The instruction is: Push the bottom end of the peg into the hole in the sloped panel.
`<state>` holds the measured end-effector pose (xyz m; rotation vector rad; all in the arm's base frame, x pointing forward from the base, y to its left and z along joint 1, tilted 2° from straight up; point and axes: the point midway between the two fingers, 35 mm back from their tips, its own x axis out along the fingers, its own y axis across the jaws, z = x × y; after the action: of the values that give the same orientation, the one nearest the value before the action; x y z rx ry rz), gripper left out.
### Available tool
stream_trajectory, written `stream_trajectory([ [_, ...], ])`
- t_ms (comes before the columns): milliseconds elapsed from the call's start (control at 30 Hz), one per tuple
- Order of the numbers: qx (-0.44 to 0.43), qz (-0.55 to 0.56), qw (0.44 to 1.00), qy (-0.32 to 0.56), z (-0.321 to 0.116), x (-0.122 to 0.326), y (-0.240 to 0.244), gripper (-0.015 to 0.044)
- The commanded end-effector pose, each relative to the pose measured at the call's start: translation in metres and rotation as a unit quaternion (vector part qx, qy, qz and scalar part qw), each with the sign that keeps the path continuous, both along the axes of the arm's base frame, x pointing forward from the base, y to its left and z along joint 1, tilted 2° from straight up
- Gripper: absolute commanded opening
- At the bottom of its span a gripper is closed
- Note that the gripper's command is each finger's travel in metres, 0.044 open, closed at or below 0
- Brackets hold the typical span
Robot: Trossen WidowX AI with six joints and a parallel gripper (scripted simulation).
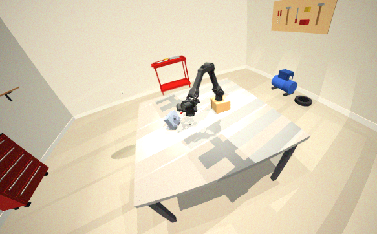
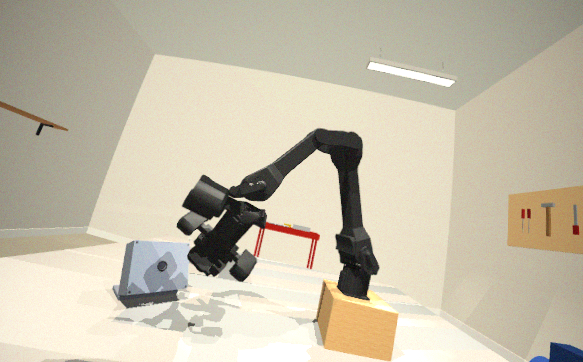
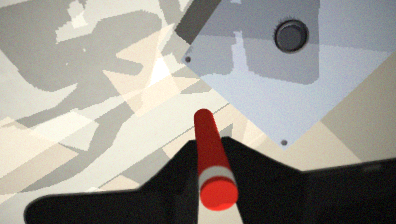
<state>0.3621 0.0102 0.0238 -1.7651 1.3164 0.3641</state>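
Observation:
The red round peg [image 3: 219,195] [image 1: 182,112], with a grey band near its top end, is held in my gripper [image 3: 209,146] [image 2: 204,265]. The gripper is shut on it, and the peg's lower end sticks out beyond the fingertips. The peg is hidden in the exterior view. The pale blue-grey sloped panel [image 1: 170,121] [image 2: 140,255] [image 3: 345,75] has one round dark hole [image 2: 162,266] [image 3: 291,36] in its face. The gripper hangs above the table in front of the panel's face. In the wrist view the peg's lower end appears below and left of the hole, apart from it.
The arm's base sits on a wooden block [image 1: 221,106] [image 2: 360,330] on the table [image 1: 168,181]. A red cart [image 1: 175,85] stands behind the table. A blue compressor [image 1: 284,85] and a black tyre [image 1: 303,101] are on the floor at the right.

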Motion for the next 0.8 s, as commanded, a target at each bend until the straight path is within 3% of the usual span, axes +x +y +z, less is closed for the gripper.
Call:
stream_trajectory([
  [0, -0.013, 0.013, 1.000, -0.003, 0.001, 0.001, 0.006, 0.0000],
  [767, -0.070, 0.078, 0.994, -0.016, 0.004, 0.002, 0.038, 0.0000],
])
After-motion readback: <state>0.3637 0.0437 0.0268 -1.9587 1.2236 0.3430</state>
